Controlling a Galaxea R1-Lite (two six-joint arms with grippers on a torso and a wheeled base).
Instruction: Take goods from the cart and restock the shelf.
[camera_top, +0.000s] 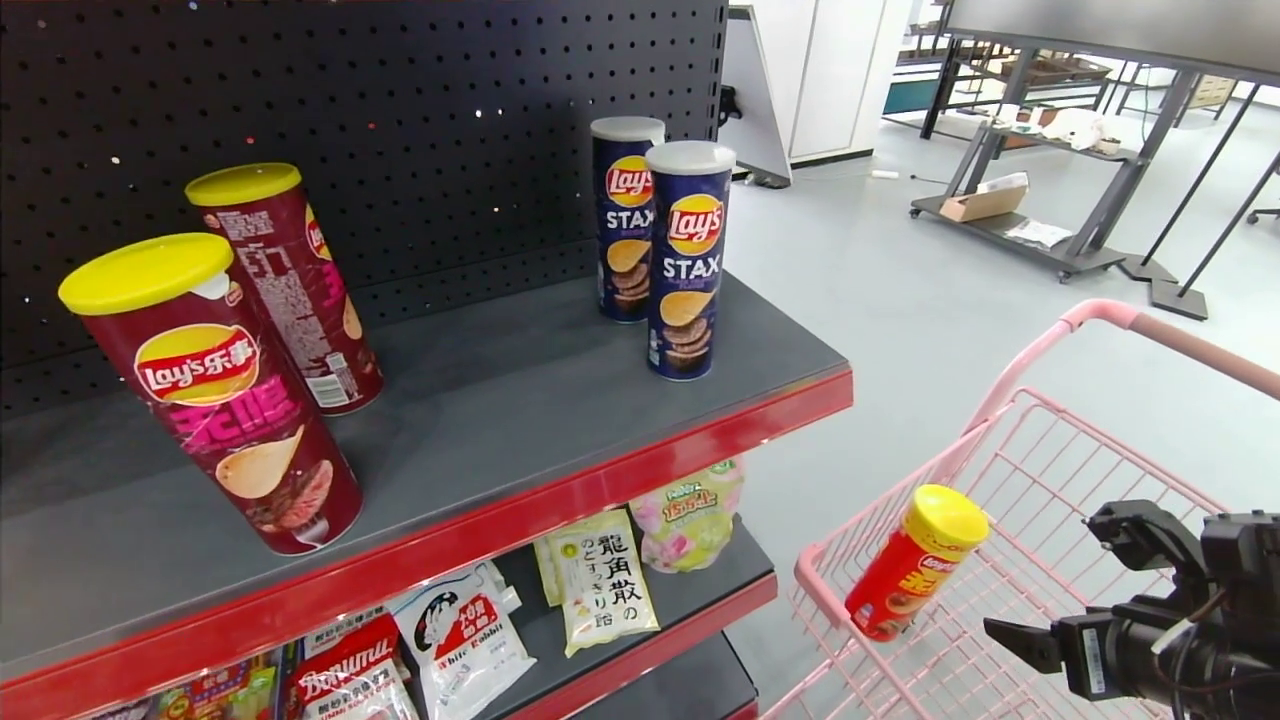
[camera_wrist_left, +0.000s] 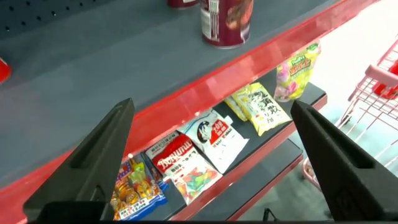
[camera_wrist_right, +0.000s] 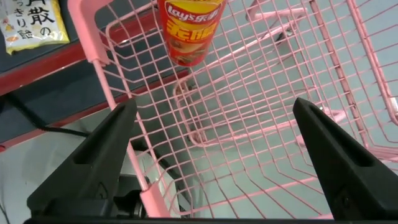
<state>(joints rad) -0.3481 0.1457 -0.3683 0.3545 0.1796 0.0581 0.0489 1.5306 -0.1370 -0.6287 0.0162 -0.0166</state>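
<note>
Round red chip can (camera_top: 915, 565) w/ yellow plastic lid leans in the front corner of the pink wire cart (camera_top: 1050, 440). R claw (camera_wrist_right: 211, 109) is wide open over the cart. L claw (camera_wrist_left: 211, 109) is open too, by the flat grey shelf (camera_top: 500, 400).

A shelf (camera_top: 520, 400) has a dark grey deck and a bright red front edge. Behind it is a black pegboard (camera_top: 420, 110) patterned with rows of small holes. The near maroon can (camera_top: 215, 395) and far maroon can (camera_top: 290, 285) have yellow lids and magenta lettering. The front navy can (camera_top: 688, 260) and rear navy can (camera_top: 622, 220) have off-white lids, white lettering and red-and-yellow logos. A pink wire-grid cart (camera_top: 1050, 470) holds a red can (camera_top: 912, 565) with a yellow lid. Lower down lie a white bag (camera_top: 465, 640) with a red panel, a pale yellow bag (camera_top: 600, 580) with black characters, and a green-and-pink bag (camera_top: 690, 515). The floor (camera_top: 900, 290) is pale grey. The left gripper (camera_wrist_left: 211, 104) and right gripper (camera_wrist_right: 214, 102) are black.
</note>
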